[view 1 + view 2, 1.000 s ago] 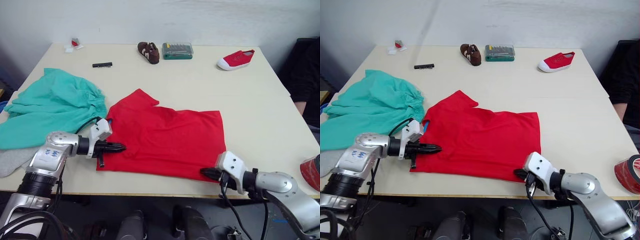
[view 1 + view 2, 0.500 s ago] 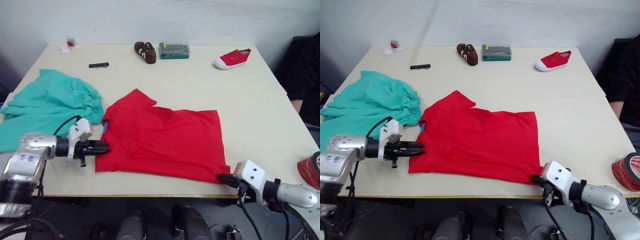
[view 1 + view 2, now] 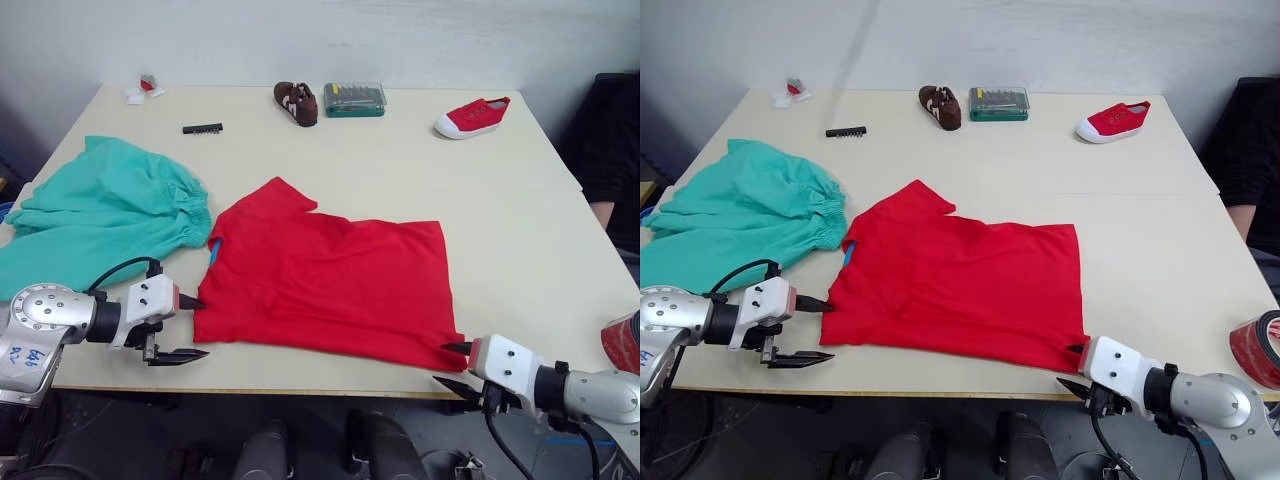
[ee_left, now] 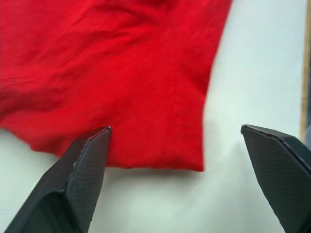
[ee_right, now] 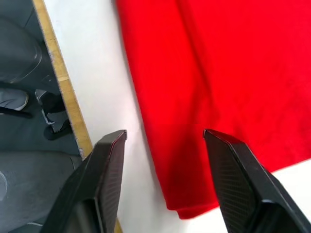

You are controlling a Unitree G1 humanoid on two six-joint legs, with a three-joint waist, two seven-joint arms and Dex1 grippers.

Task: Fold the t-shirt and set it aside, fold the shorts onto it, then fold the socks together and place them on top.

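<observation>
The red t-shirt (image 3: 330, 275) lies spread flat in the middle of the table, neck toward the left. The teal shorts (image 3: 100, 215) lie crumpled at the left, touching the shirt's collar side. My left gripper (image 3: 192, 327) stands open just left of the shirt's near-left corner, and that corner (image 4: 121, 82) lies ahead of its spread fingers (image 4: 87, 165). My right gripper (image 3: 447, 365) is open at the shirt's near-right corner, level with the table's front edge (image 5: 63, 92); its fingers (image 5: 109, 174) hold nothing. The socks are hidden.
Along the table's (image 3: 520, 230) far edge sit a brown shoe (image 3: 297, 103), a green bit case (image 3: 355, 100), a red sneaker (image 3: 471, 117), a black bit strip (image 3: 203, 128) and a small white item (image 3: 145, 88). A red tape roll (image 3: 1258, 350) lies near right; a person (image 3: 612, 150) sits at the right.
Both grippers went from shut to open and moved apart, the left one to the left and the right one to the right. The shirt stays flat where it lay.
</observation>
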